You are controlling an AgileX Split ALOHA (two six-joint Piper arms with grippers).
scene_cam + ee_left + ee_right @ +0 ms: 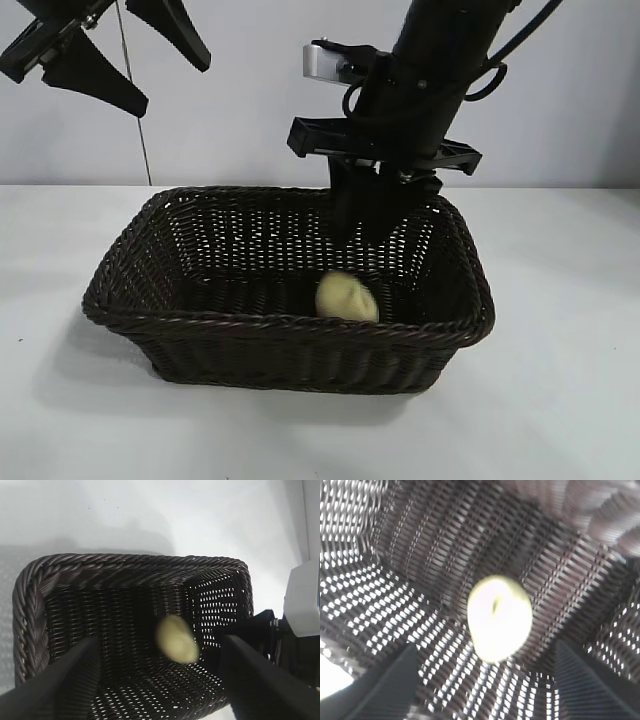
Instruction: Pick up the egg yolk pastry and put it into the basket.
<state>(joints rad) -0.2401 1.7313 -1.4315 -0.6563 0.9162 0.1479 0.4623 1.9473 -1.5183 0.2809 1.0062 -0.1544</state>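
Nearest the exterior camera is the bare white desk (560, 400), and on it stands the basket (300, 358), its braided front rim facing the lens. Inside, toward the front wall and a little right of the middle, sits the egg yolk pastry (347, 298); it looks blurred in all three views, so I judge it may be falling or settling on the woven floor rather than at rest, though that cannot be told for sure.

Above it the right tool (368, 228) reaches down into the basket's rear half, its fingers spread with nothing between them; its own wrist view shows the two dark fingers (385, 685) wide apart at either side and the pastry free below them, dimple visible. The left tool (135, 75) hangs high at the upper left, well clear of the basket, also spread and empty, looking down into the wicker.

As far as can be judged, the task is all but finished: the pastry is already inside the basket and let go. What seems left is only for the right arm to lift out and clear the rim
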